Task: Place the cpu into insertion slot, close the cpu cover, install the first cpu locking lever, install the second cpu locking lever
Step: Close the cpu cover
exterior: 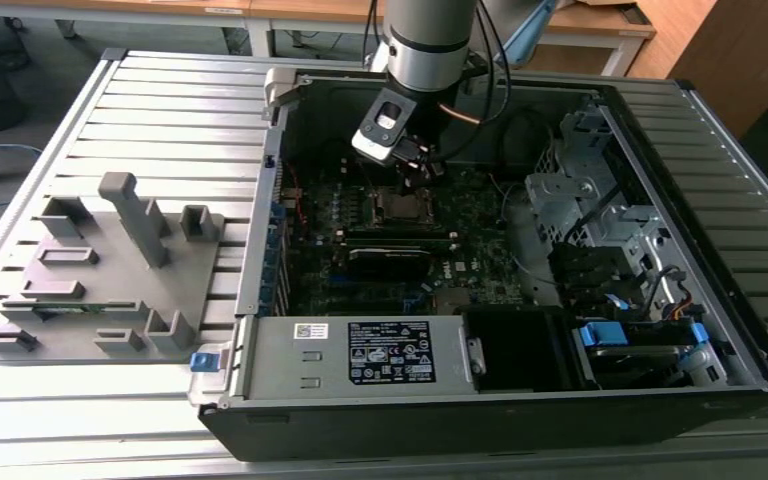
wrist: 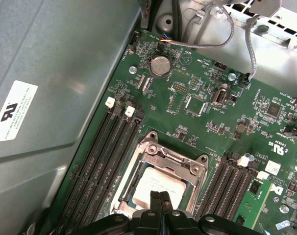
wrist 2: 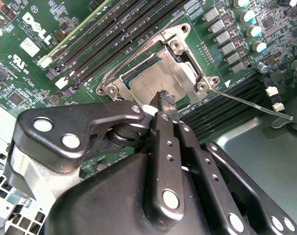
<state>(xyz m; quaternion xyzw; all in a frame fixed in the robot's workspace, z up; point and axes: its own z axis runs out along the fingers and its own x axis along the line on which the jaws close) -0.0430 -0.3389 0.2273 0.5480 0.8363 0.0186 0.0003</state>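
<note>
Slatted grey table [exterior: 157, 110], open computer case [exterior: 357, 425] lying flat. The gripper [wrist 2: 165, 100], jaws pinched together on nothing, is hovering over the cpu [wrist 2: 149, 81], seated in the insertion slot [wrist: 131, 188] under the cpu cover [wrist 2: 177, 45]. A locking lever [wrist 2: 251, 104] is sticking free; it probably wants slow, steady pressure.

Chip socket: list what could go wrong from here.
1. The tool is shut, with its tip right at the chip and the edge of the cover. A push off line could scrape either.
2. The thin lever sticks out free over the memory slots, so the cover may not be held down yet.
3. Cables hang beside the arm and could snag.
</note>
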